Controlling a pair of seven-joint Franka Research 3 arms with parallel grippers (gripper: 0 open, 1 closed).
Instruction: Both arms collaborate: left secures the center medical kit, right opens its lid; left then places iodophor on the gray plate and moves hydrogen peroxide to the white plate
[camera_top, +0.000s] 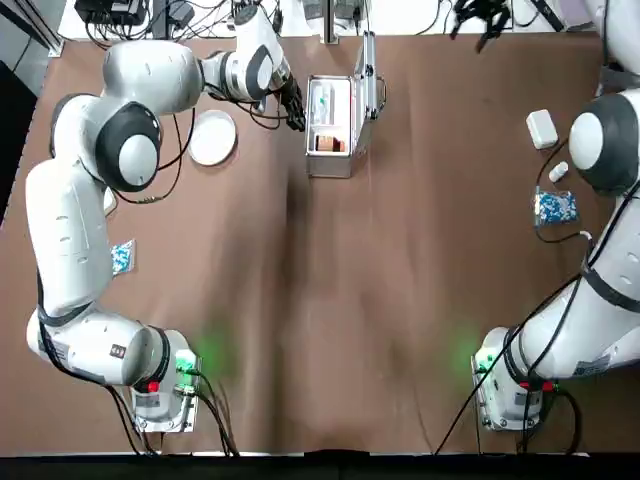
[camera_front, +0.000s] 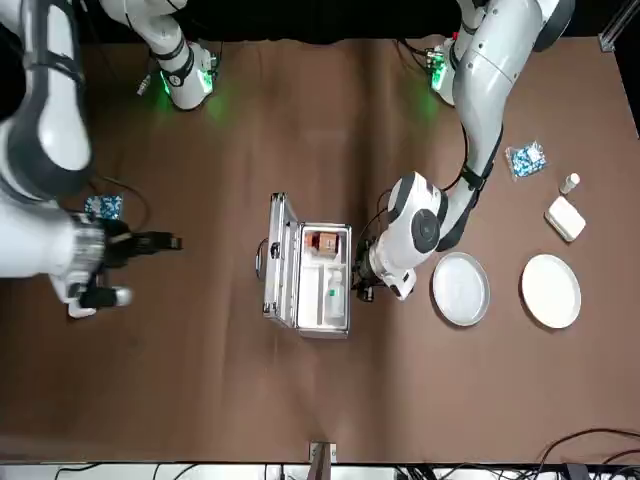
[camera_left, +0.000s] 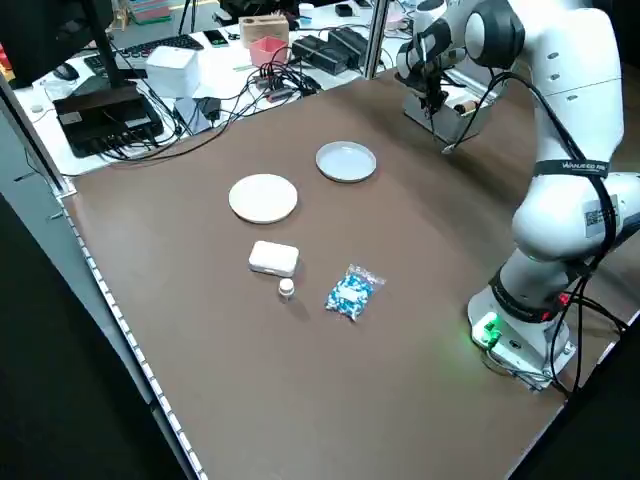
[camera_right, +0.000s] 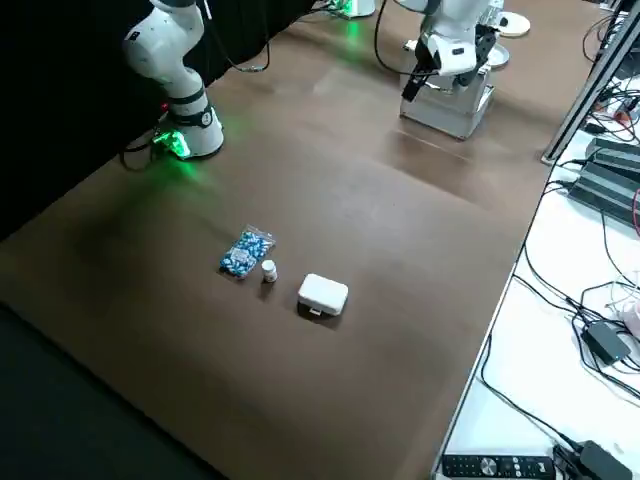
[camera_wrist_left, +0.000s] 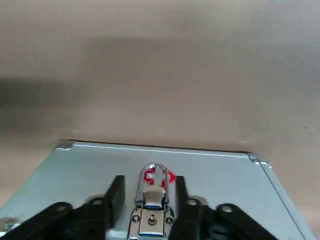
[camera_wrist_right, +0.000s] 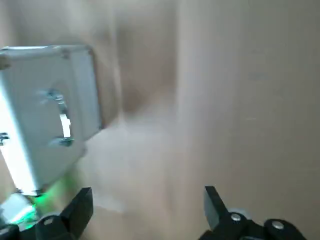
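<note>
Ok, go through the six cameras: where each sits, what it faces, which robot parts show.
Top: overhead; open medical kit, both arms.
Front: across the table; kit, upright lid, left gripper beside it, right gripper off by itself.
Left side: raised, diagonal; gray plate, white plate, left arm.
Right side: raised, diagonal; kit far off, both arms.
Left wrist: own gripper at the kit's latch.
Right wrist: own open gripper, kit.
All share the kit.

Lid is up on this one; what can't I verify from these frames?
- Medical kit contents: too small in the top and front views to tell iodophor from hydrogen peroxide.
- Left gripper: whether its fingers actually press the kit's latch side; the wrist view is cut off at the edge.
- Right gripper: open, but its surroundings are blurred.
</note>
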